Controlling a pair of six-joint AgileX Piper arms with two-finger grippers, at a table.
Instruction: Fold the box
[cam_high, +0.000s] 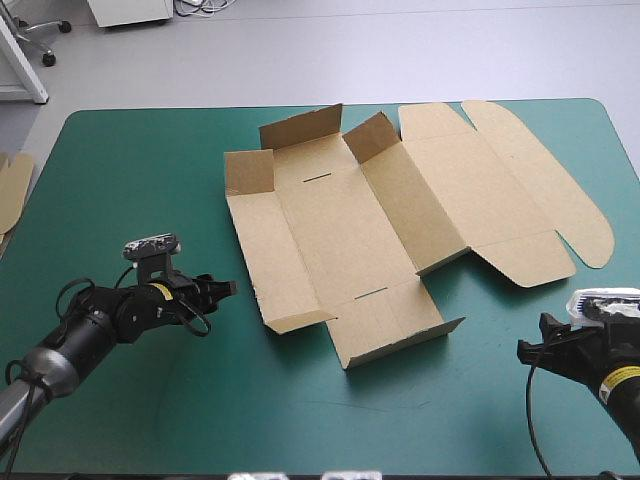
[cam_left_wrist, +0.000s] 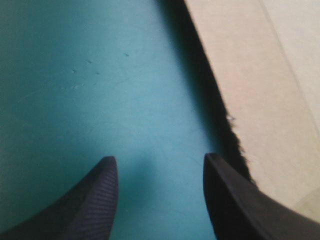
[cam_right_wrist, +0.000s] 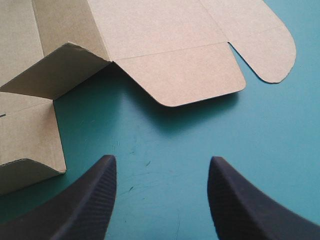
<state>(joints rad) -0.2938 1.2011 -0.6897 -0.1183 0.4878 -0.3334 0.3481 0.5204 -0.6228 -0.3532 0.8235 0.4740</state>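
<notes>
Jaws were seen parted and empty on both arms. Mid-table, the box (cam_high: 345, 225) was spread largely flat, stretched across the table; its left edge was found just ahead of the left gripper (cam_left_wrist: 159, 157), while the right gripper (cam_right_wrist: 161, 159) was placed farther off.

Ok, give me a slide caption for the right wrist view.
Open black-fingered right tool faces the brown cardboard box sheet across teal-green table cover.

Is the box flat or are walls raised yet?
Mostly flat: the box lies spread out, only some small flaps tilted up, none tucked. The left gripper and right gripper are open.
</notes>
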